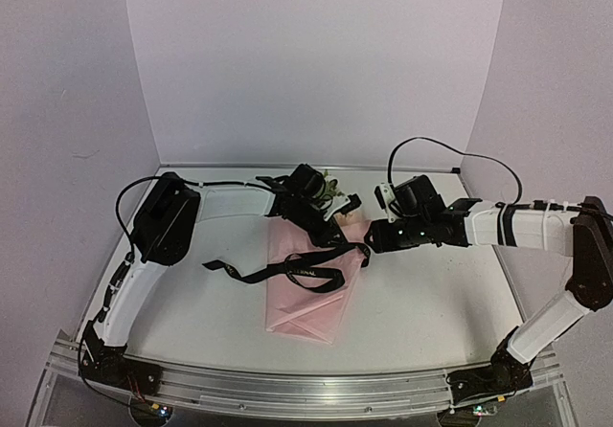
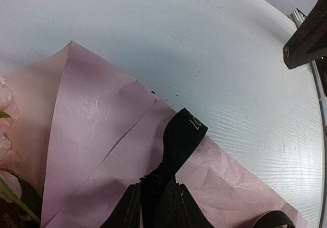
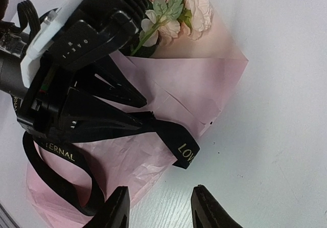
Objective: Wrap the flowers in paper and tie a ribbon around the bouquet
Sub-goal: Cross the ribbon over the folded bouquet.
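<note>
L pincer (image 3: 145,111) is open over the ribbon (image 3: 176,141). In L wrist view the band fills the gap btw both fingers at bottom centre. A short free end w/ light lettering sticks up-right from the tips. R wrist view agrees: L pincer comes in from upper left of frame, tips at mid-left. The ribbon end pokes out to the right of them over the paper (image 3: 199,85), shadow under it. Rest of the ribbon loops down to lower left of that frame, lying on the paper.

R pincer (image 3: 161,200) has fingers apart, nothing btw them. In the gap we see only bare table (image 3: 276,136) and the paper's edge. It sits bottom centre of the R wrist frame. The ribbon end is just above it in frame, near but not touching.

Top view: both pincers meet at frame centre, L from the left, R from the right, tips close together by the paper's upper right corner. The paper is folded into a long pink packet running from centre to lower centre. The ribbon crosses it approx mid-length, w/ one tail trailing left onto the table and a loop at the packet's right side.

Flowers (image 3: 196,5): rose heads + green leaves stick out of the paper's wide end, top centre of the R wrist frame, partly behind the L pincer body. Stems are partly hidden under the paper. Whether the ribbon is knotted we can't tell.
</note>
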`<state>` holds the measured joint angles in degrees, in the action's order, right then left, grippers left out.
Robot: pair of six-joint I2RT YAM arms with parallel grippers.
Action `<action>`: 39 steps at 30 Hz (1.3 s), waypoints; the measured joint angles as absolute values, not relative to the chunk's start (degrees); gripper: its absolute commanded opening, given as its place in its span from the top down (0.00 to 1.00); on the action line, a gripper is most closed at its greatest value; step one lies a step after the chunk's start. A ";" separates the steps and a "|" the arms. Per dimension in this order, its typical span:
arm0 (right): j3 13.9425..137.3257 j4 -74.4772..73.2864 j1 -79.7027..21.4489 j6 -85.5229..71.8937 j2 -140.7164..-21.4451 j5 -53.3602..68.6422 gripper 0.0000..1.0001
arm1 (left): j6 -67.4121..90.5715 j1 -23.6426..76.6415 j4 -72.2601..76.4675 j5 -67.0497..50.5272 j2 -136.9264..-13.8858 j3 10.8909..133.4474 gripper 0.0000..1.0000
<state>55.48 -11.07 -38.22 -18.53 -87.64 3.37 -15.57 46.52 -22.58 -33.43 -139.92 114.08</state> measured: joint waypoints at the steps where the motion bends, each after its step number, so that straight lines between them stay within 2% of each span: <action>1: 55.48 -11.04 -38.20 -18.52 -87.64 3.37 0.58 | -15.59 46.51 -22.60 -33.44 -139.92 114.22 0.79; 16: 55.07 -10.55 -37.99 -18.10 -87.64 2.66 0.58 | -15.58 46.50 -23.94 -34.92 -141.32 115.28 0.82; 27: 54.96 -10.50 -37.91 -18.09 -87.64 2.59 0.58 | -15.00 46.50 -23.32 -34.78 -142.60 115.29 0.99; 29: 54.96 -10.47 -37.91 -18.10 -87.64 2.63 0.60 | -14.84 46.50 -22.51 -34.73 -142.41 114.78 1.00; 33: 54.96 -10.37 -37.91 -18.05 -87.64 3.24 0.72 | -14.74 46.50 -21.18 -34.47 -141.75 113.48 1.00; 39: 55.38 -10.36 -37.87 -17.82 -89.21 6.47 0.64 | -14.41 46.46 -19.66 -33.51 -140.93 112.73 1.00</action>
